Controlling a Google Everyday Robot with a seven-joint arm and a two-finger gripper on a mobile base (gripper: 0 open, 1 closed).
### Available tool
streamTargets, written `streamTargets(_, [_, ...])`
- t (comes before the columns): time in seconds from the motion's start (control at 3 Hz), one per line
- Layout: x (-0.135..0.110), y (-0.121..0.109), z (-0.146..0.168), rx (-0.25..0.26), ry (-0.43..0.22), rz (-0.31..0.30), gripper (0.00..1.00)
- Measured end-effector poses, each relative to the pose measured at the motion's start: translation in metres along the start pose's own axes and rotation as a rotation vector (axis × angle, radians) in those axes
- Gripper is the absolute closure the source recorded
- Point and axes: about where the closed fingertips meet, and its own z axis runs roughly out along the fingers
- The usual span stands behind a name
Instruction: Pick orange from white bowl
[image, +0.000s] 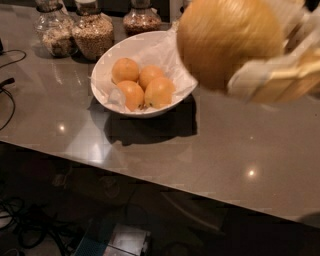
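The orange (227, 42) is large and blurred at the top right, close to the camera, held off the counter. My gripper (272, 55) is shut on the orange, with pale fingers (280, 80) wrapping its right side. The white bowl (107, 65), lined with crumpled white paper, stands on the grey counter at upper left. Several smaller oranges (142, 87) lie in it. The held orange is above and to the right of the bowl.
Glass jars of grains (92, 32) stand behind the bowl at the counter's back edge. Black cables (7, 82) lie at the left edge. The counter's front edge (150, 177) runs diagonally, with dark floor and cables below.
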Motion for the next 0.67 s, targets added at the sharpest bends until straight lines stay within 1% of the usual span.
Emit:
streamTargets(0.33, [0.0263,0.0098,0.0094,-0.021,0.022,0.058,1.00])
streamTargets(0.67, [0.0263,0.0098,0.0094,-0.021,0.022,0.058,1.00])
